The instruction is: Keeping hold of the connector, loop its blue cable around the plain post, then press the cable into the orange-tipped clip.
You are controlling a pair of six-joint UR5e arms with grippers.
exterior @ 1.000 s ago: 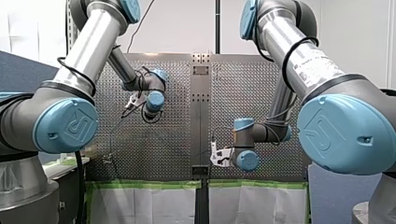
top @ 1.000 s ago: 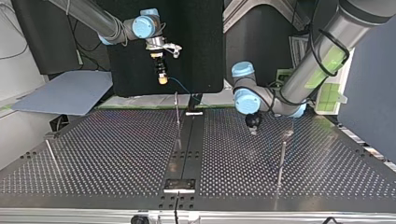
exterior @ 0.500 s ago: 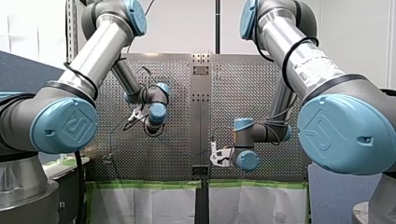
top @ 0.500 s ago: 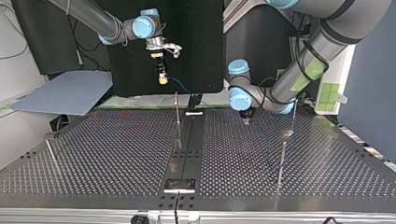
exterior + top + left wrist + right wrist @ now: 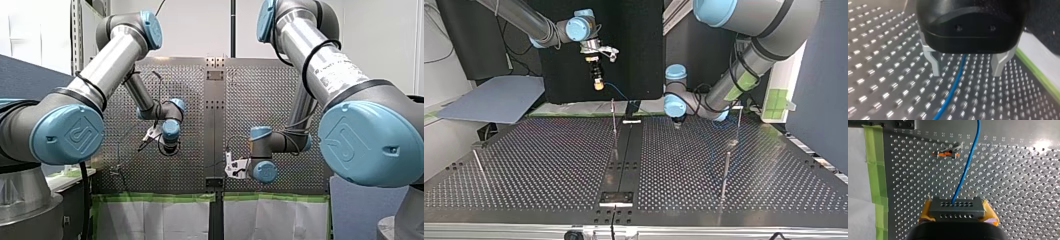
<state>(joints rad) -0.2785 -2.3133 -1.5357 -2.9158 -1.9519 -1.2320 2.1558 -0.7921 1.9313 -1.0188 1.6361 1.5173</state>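
right gripper [image 5: 957,213]: clamped on the connector [image 5: 957,206], yellow pads [image 5: 925,213] on either side; in the top view it hangs well above the worktop [image 5: 549,165]
blue cable [image 5: 967,165]: leaves the connector toward 12 o'clock, running ahead of the right gripper
orange-tipped clip [image 5: 946,153]: on the worktop at 11 o'clock from the connector, just beside the cable, no contact seen
left gripper [image 5: 967,72]: metal fingers [image 5: 935,66] spread wide, holding nothing; low over the worktop, the cable passing between them and touching neither
post [image 5: 614,117]: thin, upright, at 5 o'clock from the right gripper in the top view
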